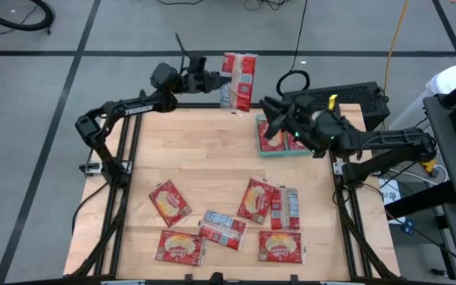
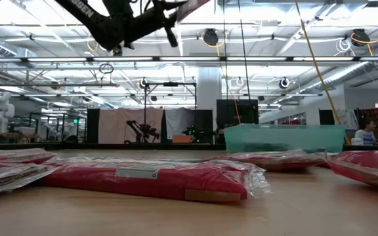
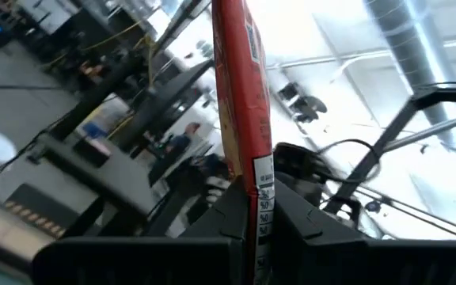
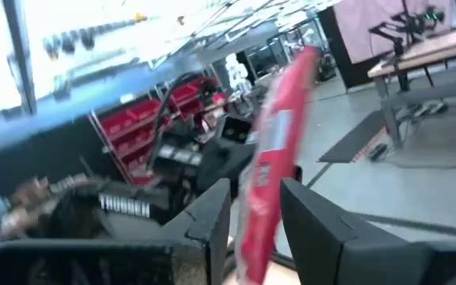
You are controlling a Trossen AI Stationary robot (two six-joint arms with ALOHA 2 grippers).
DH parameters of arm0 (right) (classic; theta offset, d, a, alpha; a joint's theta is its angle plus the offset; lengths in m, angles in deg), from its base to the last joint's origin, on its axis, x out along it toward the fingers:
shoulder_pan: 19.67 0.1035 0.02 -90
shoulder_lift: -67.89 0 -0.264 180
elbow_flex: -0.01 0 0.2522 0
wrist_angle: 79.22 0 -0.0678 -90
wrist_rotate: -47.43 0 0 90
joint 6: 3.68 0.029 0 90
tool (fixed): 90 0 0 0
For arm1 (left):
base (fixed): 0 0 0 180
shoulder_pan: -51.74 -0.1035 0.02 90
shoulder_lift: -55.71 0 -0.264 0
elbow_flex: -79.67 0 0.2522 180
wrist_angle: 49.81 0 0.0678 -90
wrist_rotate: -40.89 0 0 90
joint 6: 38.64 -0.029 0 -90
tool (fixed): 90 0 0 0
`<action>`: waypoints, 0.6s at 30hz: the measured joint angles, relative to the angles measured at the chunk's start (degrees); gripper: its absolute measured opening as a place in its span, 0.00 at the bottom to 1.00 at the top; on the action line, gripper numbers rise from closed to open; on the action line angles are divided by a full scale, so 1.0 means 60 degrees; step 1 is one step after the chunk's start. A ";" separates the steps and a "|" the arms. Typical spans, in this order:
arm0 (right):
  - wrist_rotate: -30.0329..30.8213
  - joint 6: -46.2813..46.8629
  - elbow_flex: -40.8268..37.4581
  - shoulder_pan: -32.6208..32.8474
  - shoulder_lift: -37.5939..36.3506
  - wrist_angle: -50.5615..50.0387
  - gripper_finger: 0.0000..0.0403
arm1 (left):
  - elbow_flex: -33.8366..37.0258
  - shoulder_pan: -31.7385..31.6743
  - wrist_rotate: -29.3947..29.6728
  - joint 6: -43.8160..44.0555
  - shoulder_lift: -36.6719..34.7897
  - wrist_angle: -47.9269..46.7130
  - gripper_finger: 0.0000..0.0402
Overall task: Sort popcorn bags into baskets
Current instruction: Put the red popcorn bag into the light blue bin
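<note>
1. Red packets: six popcorn bags [image 1: 169, 201] lie loose on the near half of the wooden counter [image 1: 204, 150], some face up, some showing red-and-silver backs.
2. Left tool [image 1: 220, 78] is raised past the far edge of the counter, clamped tight on the edge of one red bag [image 1: 239, 81]; in the left wrist view the packet [image 3: 240, 103] stands edge-on between the dark fingers [image 3: 224, 218].
3. Teal basket [image 1: 261, 136] sits at the far right of the counter, with at least one bag in it, mostly hidden by the right arm.
4. Right tool [image 1: 274, 127] hangs over the basket, fingers [image 4: 311, 210] partly apart and empty, with the left tool's red bag [image 4: 274, 158] just ahead of them.
</note>
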State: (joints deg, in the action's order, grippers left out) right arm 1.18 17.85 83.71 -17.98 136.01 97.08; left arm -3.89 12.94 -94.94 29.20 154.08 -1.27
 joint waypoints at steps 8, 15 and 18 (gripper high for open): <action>-0.0591 0.0592 -0.0017 -0.0288 0.0249 -0.0130 0.27 | 0.0000 0.0512 0.0965 -0.0590 -0.0001 0.0347 0.07; -0.0536 0.0759 -0.0018 -0.0283 0.0401 -0.0623 0.27 | 0.0000 0.0988 0.1606 -0.1041 0.0181 0.0364 0.08; -0.0543 0.0801 -0.0018 -0.0283 0.0404 -0.0643 0.27 | 0.0000 0.1029 0.1605 -0.0898 0.0271 0.0446 0.08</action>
State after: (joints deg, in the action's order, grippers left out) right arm -2.08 22.65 83.60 -19.68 138.44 93.22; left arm -3.89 19.11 -85.30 23.81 155.71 1.40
